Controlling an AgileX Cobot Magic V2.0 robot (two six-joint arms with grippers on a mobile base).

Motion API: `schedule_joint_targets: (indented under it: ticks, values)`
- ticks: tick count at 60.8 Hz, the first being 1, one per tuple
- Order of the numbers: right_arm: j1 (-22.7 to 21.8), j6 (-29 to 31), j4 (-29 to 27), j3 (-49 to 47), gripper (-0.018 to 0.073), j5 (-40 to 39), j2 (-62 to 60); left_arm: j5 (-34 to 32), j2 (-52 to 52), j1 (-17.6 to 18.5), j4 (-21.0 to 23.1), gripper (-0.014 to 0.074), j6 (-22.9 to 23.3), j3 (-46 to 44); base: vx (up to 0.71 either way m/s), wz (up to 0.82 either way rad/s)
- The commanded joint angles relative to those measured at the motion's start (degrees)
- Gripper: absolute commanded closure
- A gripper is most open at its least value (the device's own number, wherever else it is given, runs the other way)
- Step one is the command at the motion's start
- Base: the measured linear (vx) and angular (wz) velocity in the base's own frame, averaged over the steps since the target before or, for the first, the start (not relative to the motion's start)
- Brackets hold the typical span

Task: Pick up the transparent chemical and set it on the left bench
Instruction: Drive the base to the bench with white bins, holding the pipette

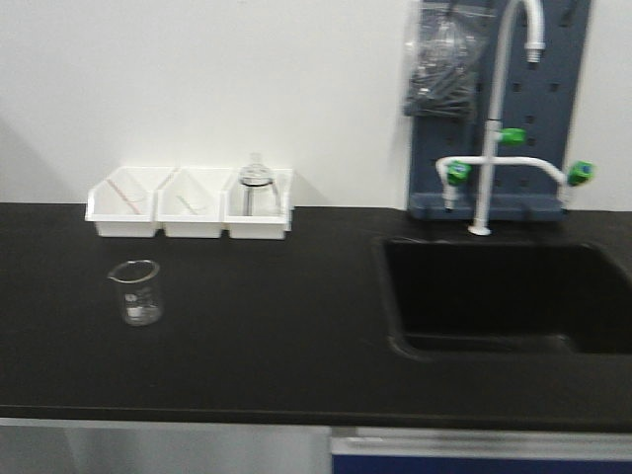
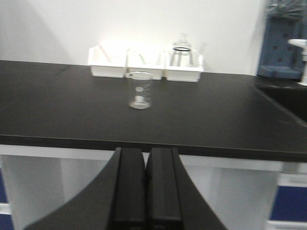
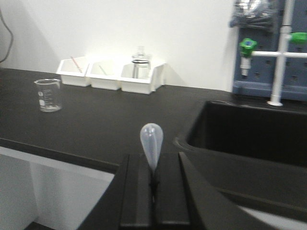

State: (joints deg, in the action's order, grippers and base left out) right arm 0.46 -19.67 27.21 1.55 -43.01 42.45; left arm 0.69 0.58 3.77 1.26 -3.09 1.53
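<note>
Right wrist-mounted view puts us in the carrying step: our right gripper (image 3: 153,184) is clenched on the transparent chemical (image 3: 151,141), whose bulb stands upright above the fingers. The left bench (image 3: 110,127) lies ahead and below, and we judge the dropper to be at its near edge rather than over the open top. In its own view our left gripper (image 2: 145,184) has its fingers pressed together with nothing between them.

The next move, as we read it, calls for reaching forward over the bare black top, between the beaker (image 3: 48,95) and the sink (image 3: 249,136), lowering until the dropper is near the surface, then releasing it.

The dropper's stem is hidden between our fingers, so we cannot tell how much hangs below or how it is angled. The exterior front-facing view shows neither arm nor the dropper. All three views are soft, and what lies in the white bins (image 3: 108,79) is hard to name.
</note>
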Motion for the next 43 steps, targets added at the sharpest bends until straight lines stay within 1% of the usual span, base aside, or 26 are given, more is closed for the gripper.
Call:
schedule_joint_targets:
  ticks: [1, 21, 43]
  values:
    - [0.0, 0.1, -0.9, 0.5, 0.0566, -4.3, 0.0, -4.5, 1.1, 0.1, 0.0, 0.0600, 0.4, 0.9, 0.28, 0.48]
    - [0.0, 0.1, -0.9, 0.5, 0.0566, -4.1, 0.0, -4.5, 1.1, 0.1, 0.0, 0.0600, 0.4, 0.9, 0.29, 0.35]
    - [0.0, 0.1, -0.9, 0.5, 0.0566, -4.1, 0.0, -4.5, 1.1, 0.1, 0.0, 0.0600, 0.4, 0.9, 0.30, 0.11]
